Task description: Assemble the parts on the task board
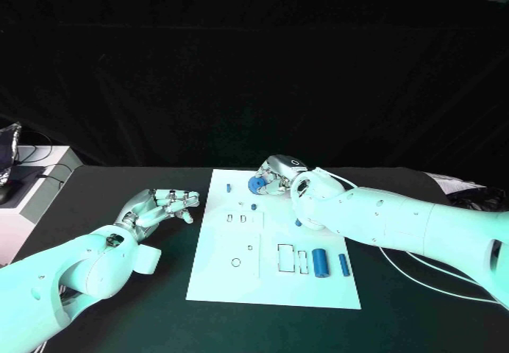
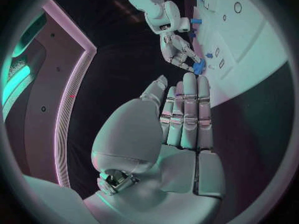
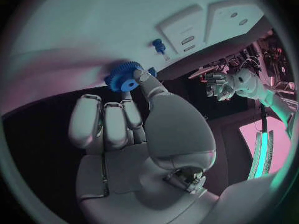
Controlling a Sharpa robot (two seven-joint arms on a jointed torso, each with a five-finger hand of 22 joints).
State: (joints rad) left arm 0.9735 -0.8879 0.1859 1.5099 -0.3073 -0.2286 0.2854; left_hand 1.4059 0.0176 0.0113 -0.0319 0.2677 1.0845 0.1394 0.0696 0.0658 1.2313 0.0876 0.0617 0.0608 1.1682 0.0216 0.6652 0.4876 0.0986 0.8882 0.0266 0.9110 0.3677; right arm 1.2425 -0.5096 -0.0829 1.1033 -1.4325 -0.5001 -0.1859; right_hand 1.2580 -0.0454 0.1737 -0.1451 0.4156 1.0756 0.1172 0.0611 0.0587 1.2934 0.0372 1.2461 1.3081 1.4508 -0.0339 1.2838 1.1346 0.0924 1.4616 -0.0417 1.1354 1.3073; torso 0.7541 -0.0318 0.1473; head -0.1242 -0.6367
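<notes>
At the near end of the white task board (image 1: 218, 283), in the head view, two blue cylinders stand out: a thicker one (image 1: 321, 263) beside a pair of rectangular recesses (image 1: 288, 259), and a thinner one (image 1: 345, 265) just to its outer side, near the board's right edge. A small ring mark (image 1: 237, 262) sits toward the board's left side.

Further up, the left hand (image 1: 161, 208) is held above the black table (image 1: 127, 316), just off the board's left edge. It holds nothing; the left wrist view shows its fingers (image 2: 189, 109) stretched out straight and lying close side by side, thumb apart, which the head view only hints at.

Midway up the board lie a few small slot recesses (image 1: 243, 218).

At the far end, the right hand (image 1: 278, 176) is over the board's top edge, with a blue gear (image 1: 257, 184) at its fingertips. The head view leaves the contact unclear. The right wrist view gives more: the thumb tip touches the gear (image 3: 123, 77) at its rim, while the other fingers (image 3: 106, 122) are curled in below it, not plainly on it; whether the gear is truly pinched cannot be told. That view also shows a small blue peg (image 3: 159, 46) standing in the board just beyond the gear, seen in the head view as a blue speck (image 1: 228, 187) just below the gear.
</notes>
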